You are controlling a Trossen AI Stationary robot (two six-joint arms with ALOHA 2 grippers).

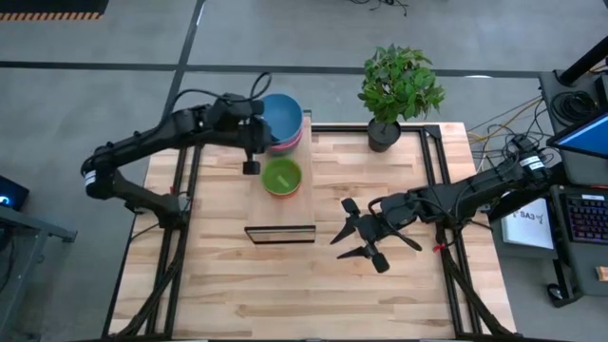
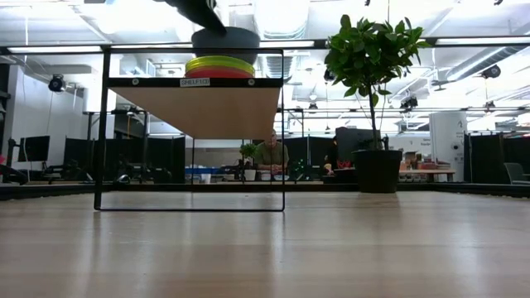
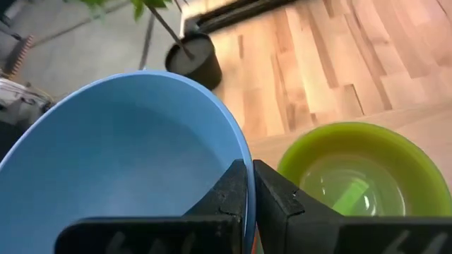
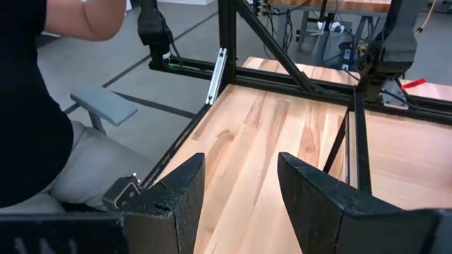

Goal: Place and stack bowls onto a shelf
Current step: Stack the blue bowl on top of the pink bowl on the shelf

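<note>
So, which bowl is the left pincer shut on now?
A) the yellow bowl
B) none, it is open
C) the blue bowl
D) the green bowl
C: in the left wrist view the left pincer is closed on the rim of the blue bowl, while the green bowl sits free beside it on the shelf.

Blue bowl (image 1: 281, 114) (tilted) beside green bowl (image 1: 282, 176).

place: open-plan lab/office | evidence: desks (image 2: 418, 173); monitor (image 1: 587, 136); ceiling ducts (image 2: 464, 62)
</note>
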